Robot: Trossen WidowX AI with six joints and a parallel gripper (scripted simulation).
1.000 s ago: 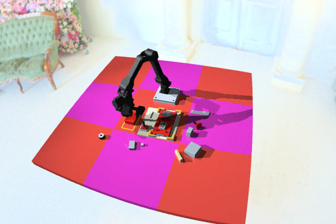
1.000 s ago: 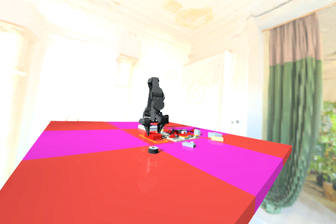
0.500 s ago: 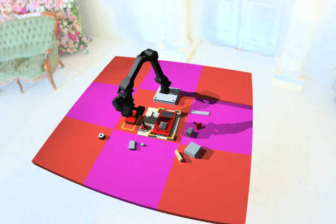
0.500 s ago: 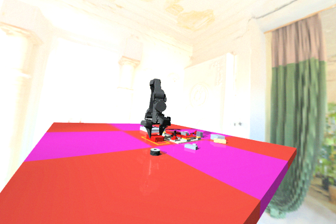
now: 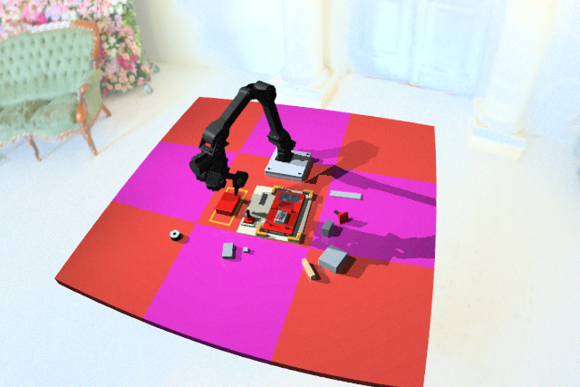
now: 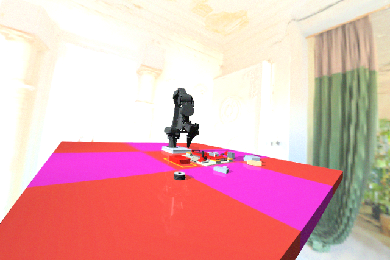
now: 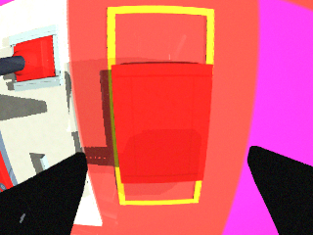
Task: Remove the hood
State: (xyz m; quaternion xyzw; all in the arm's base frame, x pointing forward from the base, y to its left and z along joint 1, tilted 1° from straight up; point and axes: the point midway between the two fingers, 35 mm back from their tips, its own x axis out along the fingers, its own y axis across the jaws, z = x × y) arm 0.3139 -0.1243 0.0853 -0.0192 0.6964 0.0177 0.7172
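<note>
Red hood (image 7: 162, 124) flat on the worktop (image 5: 355, 317), inside the yellow-outlined marked area (image 7: 160, 11), toward its far end, its left edge along the yellow line. Pincer (image 7: 171, 211) spread wide above it, gripping nothing, fingers clear of the hood on either side. Toy car (image 5: 282, 216) just beside the area, on a pale board (image 5: 246, 228).

Hood (image 5: 226, 205): inside the marked area (image 5: 213, 220), on the bench (image 5: 355, 317)
Toy car (image 5: 282, 217): right of hood
Hand (image 5: 233, 184): above hood, apart
Arm base (image 5: 303, 169): far of car
</note>
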